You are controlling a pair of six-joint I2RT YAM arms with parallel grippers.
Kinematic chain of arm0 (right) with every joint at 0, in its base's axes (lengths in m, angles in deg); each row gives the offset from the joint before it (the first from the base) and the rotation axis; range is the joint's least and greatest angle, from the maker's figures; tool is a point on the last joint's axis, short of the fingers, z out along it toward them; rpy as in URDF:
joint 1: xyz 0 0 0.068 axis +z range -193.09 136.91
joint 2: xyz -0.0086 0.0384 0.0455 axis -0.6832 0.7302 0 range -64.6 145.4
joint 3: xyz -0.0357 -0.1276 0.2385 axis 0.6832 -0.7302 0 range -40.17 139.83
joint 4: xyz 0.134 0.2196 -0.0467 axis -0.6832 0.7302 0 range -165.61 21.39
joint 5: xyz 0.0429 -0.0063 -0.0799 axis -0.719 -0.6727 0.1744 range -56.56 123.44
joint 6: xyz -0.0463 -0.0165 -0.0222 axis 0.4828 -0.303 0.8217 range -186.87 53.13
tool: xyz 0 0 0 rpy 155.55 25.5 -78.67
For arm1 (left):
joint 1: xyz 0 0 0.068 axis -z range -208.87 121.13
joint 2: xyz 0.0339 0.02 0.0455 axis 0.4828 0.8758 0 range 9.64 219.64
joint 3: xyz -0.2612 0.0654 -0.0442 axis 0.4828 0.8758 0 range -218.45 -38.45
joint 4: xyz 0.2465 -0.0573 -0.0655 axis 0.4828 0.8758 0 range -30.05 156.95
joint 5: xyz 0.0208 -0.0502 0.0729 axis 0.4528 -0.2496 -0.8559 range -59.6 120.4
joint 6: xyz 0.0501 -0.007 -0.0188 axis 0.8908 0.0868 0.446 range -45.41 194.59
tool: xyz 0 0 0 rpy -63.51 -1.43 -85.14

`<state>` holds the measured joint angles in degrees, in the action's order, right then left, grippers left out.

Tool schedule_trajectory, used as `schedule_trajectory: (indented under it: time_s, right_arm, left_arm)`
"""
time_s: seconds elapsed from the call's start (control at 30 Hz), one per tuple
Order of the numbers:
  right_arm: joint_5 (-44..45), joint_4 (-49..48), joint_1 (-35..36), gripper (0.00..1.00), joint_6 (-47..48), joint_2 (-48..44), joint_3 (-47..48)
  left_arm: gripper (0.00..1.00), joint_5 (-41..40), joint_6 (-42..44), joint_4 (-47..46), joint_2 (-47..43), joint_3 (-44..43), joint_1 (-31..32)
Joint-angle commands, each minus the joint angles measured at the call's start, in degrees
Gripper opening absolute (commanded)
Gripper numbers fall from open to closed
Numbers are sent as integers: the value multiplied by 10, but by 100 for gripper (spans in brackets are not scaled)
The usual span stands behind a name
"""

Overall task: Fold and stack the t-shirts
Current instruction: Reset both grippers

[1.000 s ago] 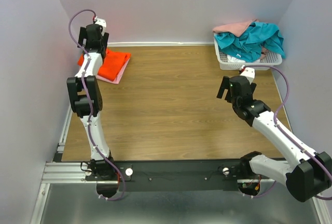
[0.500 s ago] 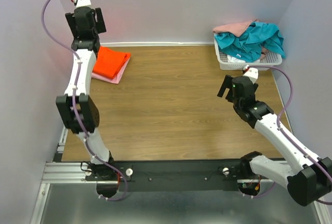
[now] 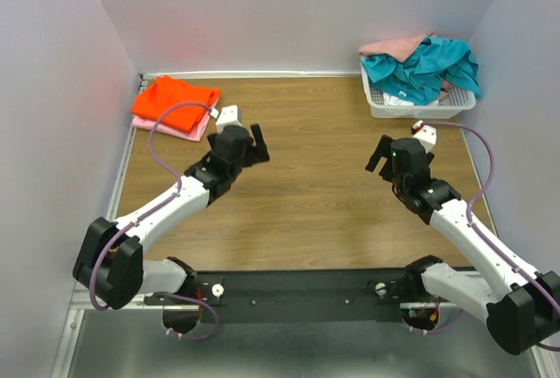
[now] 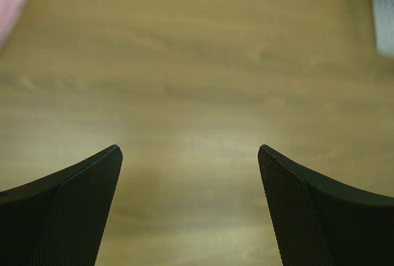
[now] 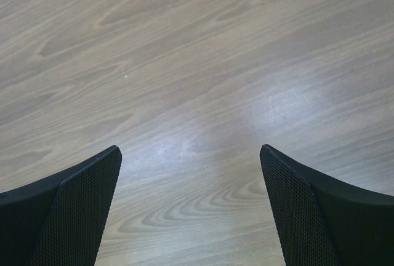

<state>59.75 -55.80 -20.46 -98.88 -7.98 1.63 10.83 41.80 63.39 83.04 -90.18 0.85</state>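
Right claw (image 3: 378, 154), wide and empty, lies nearer the teal t-shirt (image 3: 420, 67) in the basket (image 3: 378, 107) at upper right; left claw (image 3: 255, 145), equally wide, farther.

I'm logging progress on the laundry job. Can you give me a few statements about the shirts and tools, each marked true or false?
1. The orange shirt lies folded on the pink shirt. True.
2. The left tool holds the orange shirt. False: it is open and empty, over bare table.
3. The teal shirt sits in the basket. True.
4. The right tool is shut. False: it is open, with nothing between its fingers.
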Motion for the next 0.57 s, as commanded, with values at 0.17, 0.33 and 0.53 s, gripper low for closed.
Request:
schedule_trajectory:
  time_s: [0.17,0.33,0.53]
  right_arm:
    - [33,8,-3,100,-42,-28,-53]
    - [30,8,-2,100,-43,-33,-58]
    - [32,8,-2,100,-45,-43,-63]
  left_arm:
    - [99,-58,-137,9,-76,103,97]
    - [98,-97,-144,38,-111,111,100]
    - [98,-127,-154,43,-147,122,100]
